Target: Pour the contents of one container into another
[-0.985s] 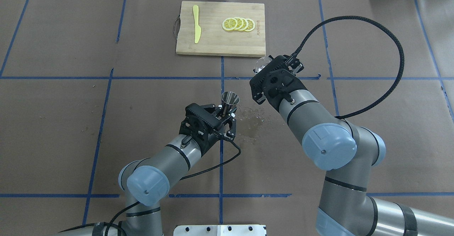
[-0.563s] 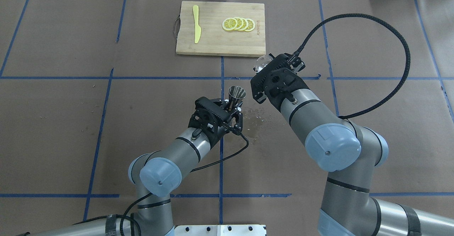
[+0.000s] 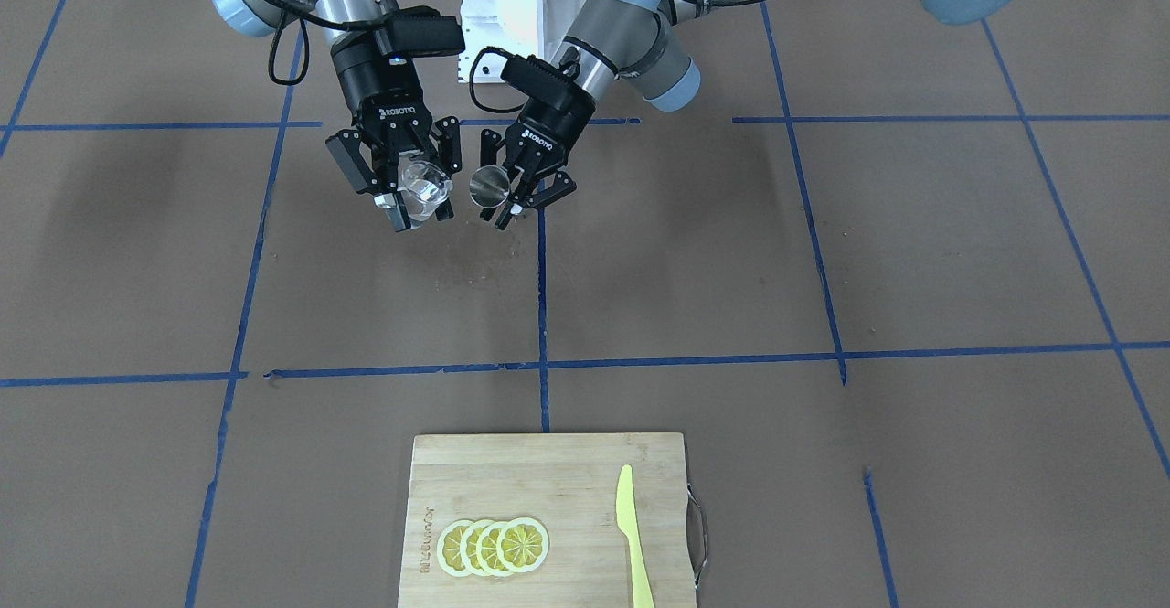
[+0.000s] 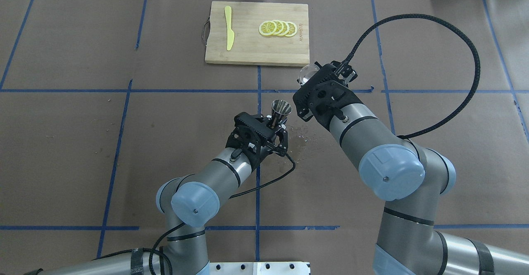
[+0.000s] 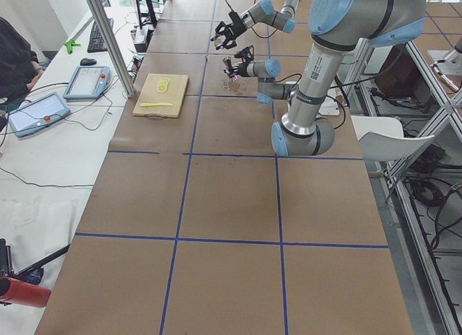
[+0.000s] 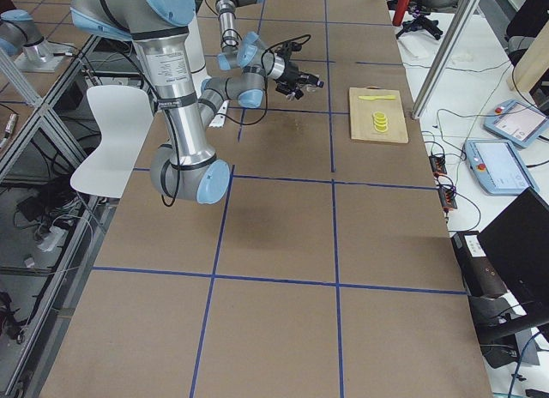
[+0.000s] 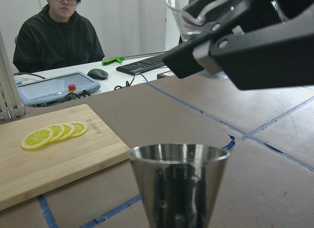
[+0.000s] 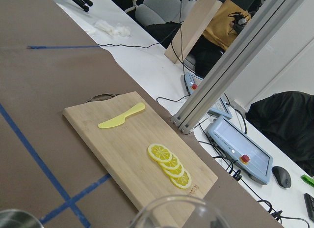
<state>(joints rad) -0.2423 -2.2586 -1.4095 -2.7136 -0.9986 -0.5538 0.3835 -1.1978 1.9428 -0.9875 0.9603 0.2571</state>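
One camera hung behind the robot, looking forward and down on the table; another faced it from across, steeply down. Two stood far back at the table's ends. Each wrist carried a close, low one, both catching cup and glass. Every view took in the board.

Silver jigger, clear glass, yellow knife, blue-gridded brown table
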